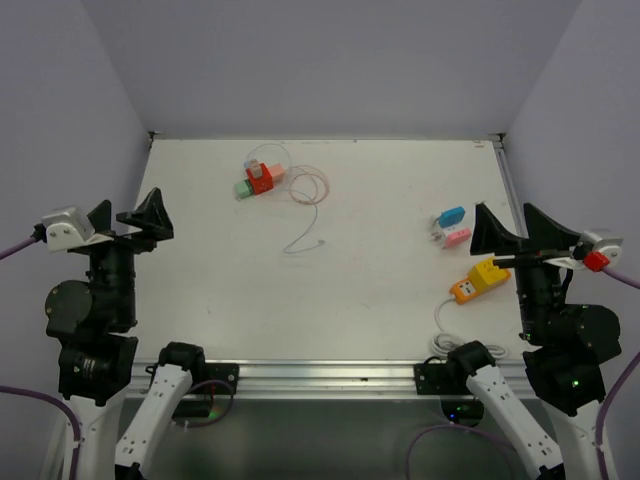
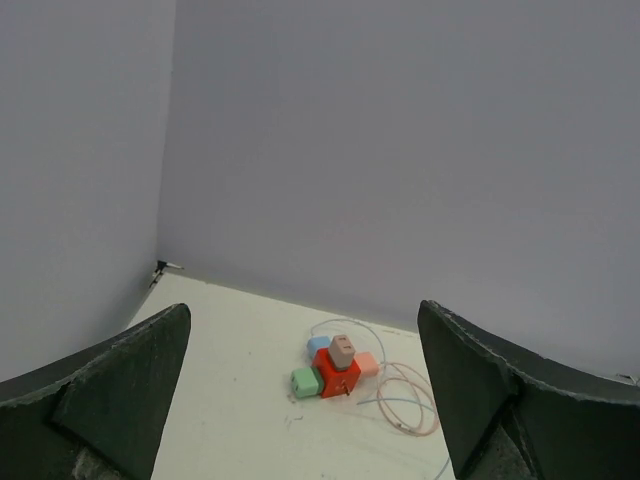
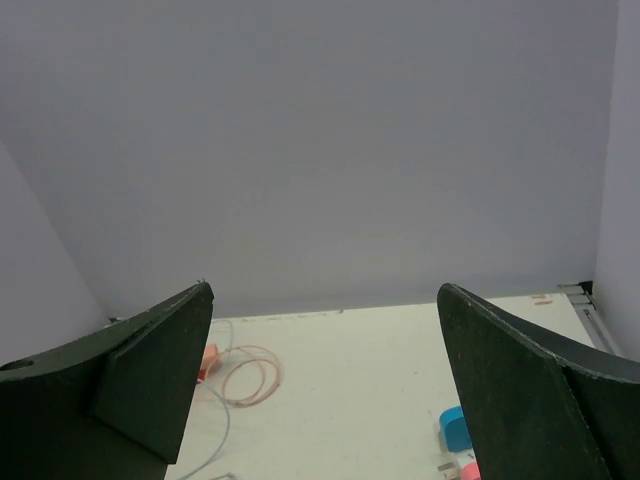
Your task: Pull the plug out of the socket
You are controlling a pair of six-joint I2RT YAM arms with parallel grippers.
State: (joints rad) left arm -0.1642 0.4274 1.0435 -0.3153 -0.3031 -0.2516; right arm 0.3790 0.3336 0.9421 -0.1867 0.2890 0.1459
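A red cube socket (image 1: 260,181) lies at the table's far left-middle, with a green plug (image 1: 243,189), a grey-brown plug (image 1: 257,167), a blue plug and a pink plug stuck in its faces. In the left wrist view the red socket (image 2: 338,376) carries the green plug (image 2: 304,383), the grey-brown plug (image 2: 342,350), the blue plug (image 2: 318,345) and the pink plug (image 2: 368,365). My left gripper (image 1: 128,217) is open and raised at the left edge, far from the socket. My right gripper (image 1: 512,232) is open and raised at the right edge.
A coiled pink and pale-blue cable (image 1: 308,190) lies right of the socket. A blue plug (image 1: 451,216) and a pink plug (image 1: 456,237) lie at the right. An orange-and-yellow power strip (image 1: 478,280) with a white cord (image 1: 440,335) lies near my right arm.
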